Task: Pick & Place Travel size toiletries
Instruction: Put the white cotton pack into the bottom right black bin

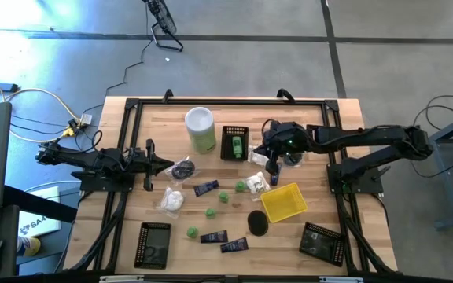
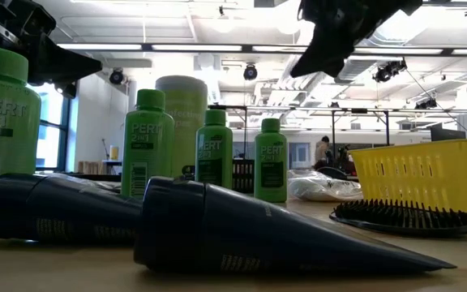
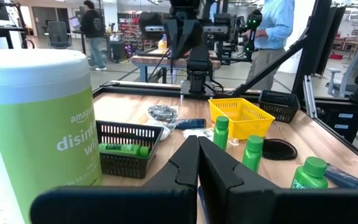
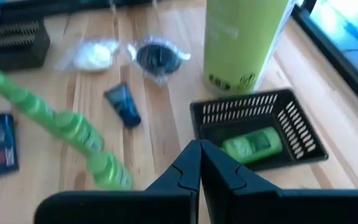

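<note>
Setting: a robotics lab or workshop hall, as we read it. Evidence we list:

- A butcher-block wooden table (image 1: 132,169) in a black metal frame (image 1: 226,101), standing on a polished grey concrete floor (image 1: 384,55).
- Loose cables (image 1: 30,98) trailing over the floor to the table's edge.
- An open industrial ceiling (image 2: 217,32) with long strip lights and exposed ducts, seen in the low view.
- Further work tables (image 3: 157,62) of the same wood-topped kind beyond ours, carrying equipment.
- People (image 3: 95,28) standing among those benches, another person (image 3: 272,34) close behind the table.
- An office chair (image 3: 58,34) and shelving at the far wall.
</note>
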### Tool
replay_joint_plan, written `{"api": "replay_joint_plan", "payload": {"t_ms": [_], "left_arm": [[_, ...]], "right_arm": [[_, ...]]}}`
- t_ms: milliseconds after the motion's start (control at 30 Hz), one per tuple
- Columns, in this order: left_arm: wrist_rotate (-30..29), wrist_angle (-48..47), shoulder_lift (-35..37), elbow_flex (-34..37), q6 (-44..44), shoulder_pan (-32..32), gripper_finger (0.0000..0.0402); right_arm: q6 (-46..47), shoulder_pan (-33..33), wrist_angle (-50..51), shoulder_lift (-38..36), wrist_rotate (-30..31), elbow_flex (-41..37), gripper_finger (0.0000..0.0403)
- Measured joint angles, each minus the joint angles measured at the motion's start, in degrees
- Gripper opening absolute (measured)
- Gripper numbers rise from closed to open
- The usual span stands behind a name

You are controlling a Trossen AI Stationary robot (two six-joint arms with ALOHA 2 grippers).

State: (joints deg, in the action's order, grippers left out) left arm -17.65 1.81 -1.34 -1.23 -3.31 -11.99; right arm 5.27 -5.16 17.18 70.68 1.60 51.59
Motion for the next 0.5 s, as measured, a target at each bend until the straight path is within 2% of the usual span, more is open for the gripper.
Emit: {"api": "replay_joint_plan", "payload": {"t_ms": [267,500], "left_arm": [[0.0,0.0,0.0,0.0,0.0,0.0,0.0003],[0.0,0.0,0.0,0.0,0.0,0.0,0.0003]], "right_arm": [[0.9,4.4,6.5,-4.4,4.3,0.0,0.0002],[1.2,6.3,7.4,-8.5,4.5,-0.1,0.0002]]}}
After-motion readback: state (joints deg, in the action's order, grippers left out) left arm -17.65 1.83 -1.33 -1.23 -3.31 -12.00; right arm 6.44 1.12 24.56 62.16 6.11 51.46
